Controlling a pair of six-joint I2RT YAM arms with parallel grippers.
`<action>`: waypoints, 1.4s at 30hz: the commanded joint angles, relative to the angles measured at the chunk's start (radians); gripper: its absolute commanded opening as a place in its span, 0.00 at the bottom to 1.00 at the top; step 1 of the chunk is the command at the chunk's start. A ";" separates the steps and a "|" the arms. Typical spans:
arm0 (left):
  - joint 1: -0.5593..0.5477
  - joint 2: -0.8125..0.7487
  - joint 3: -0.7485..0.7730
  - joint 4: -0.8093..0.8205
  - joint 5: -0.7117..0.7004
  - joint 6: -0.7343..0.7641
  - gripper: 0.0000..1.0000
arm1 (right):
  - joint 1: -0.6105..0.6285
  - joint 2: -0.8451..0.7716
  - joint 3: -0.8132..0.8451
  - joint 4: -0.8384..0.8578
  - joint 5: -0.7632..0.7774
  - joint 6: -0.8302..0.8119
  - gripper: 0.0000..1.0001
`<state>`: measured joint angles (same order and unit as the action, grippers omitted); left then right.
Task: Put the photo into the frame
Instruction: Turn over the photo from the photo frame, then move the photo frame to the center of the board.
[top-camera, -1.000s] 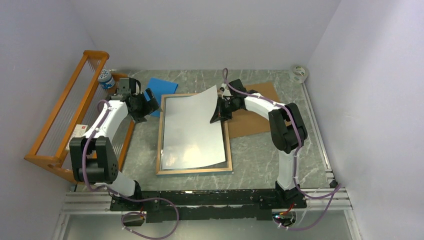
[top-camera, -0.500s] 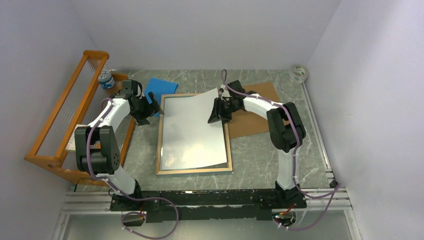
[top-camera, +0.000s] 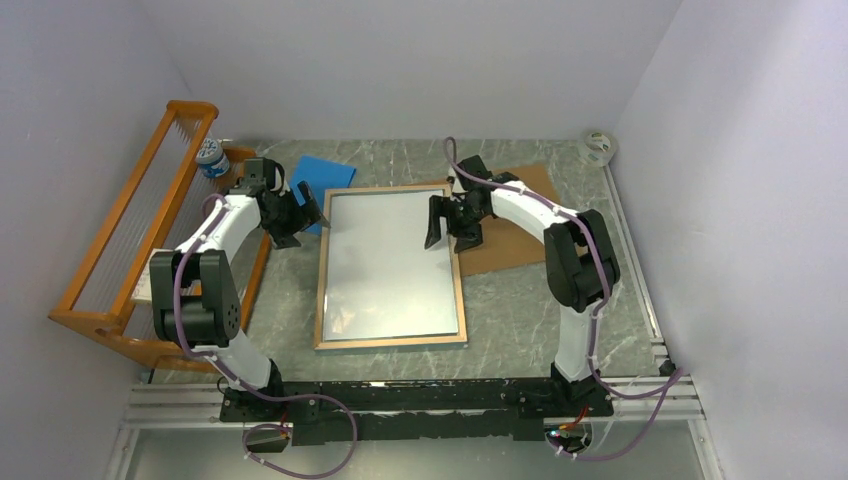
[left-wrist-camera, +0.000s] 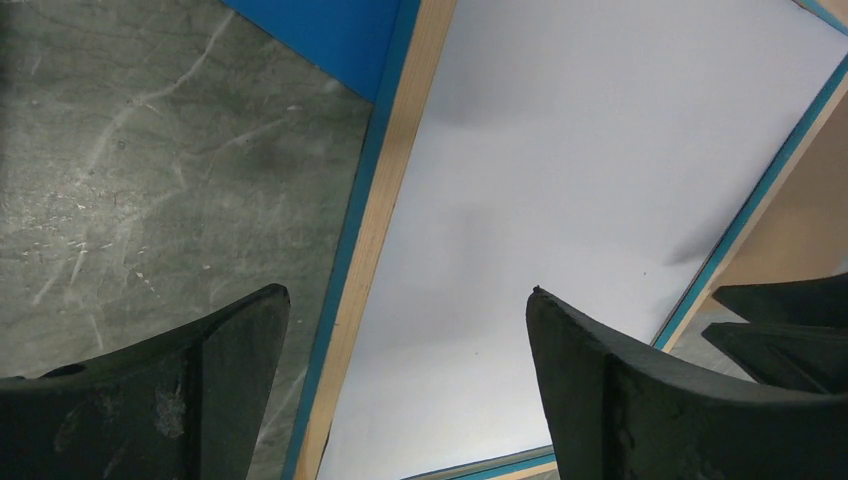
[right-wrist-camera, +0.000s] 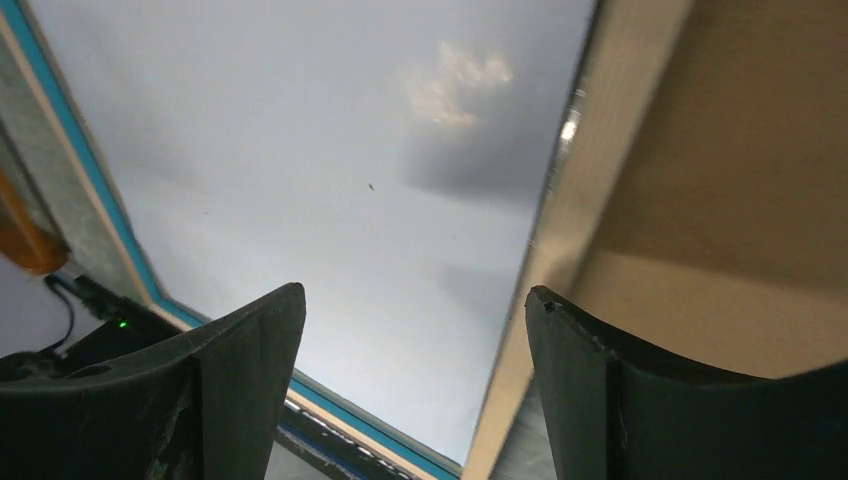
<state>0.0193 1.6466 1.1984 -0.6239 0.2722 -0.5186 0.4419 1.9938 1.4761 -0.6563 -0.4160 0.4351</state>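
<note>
Both sets of jaws apart, nothing held. Right gripper (top-camera: 452, 232) is over far-R corner of the photo (top-camera: 385, 265), which lies flat, white side up, inside the frame (top-camera: 321, 270); left gripper (top-camera: 298, 225) just beside frame's far-L corner.

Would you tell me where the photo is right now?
Top view: the photo lies white side up inside the frame at mid-table, between blue pad and brown board.
</note>
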 joint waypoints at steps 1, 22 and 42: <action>0.001 0.007 0.042 0.012 0.011 0.026 0.93 | -0.018 -0.098 0.023 -0.081 0.172 -0.024 0.84; 0.002 0.083 -0.032 0.052 -0.081 0.013 0.93 | -0.007 0.027 -0.002 0.071 -0.022 0.028 0.79; 0.001 0.019 0.012 -0.008 -0.117 0.037 0.93 | 0.072 0.044 0.059 0.138 0.041 0.036 0.77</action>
<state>0.0193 1.7157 1.1675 -0.6170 0.1677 -0.5049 0.5179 2.0785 1.5055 -0.5594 -0.4622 0.4606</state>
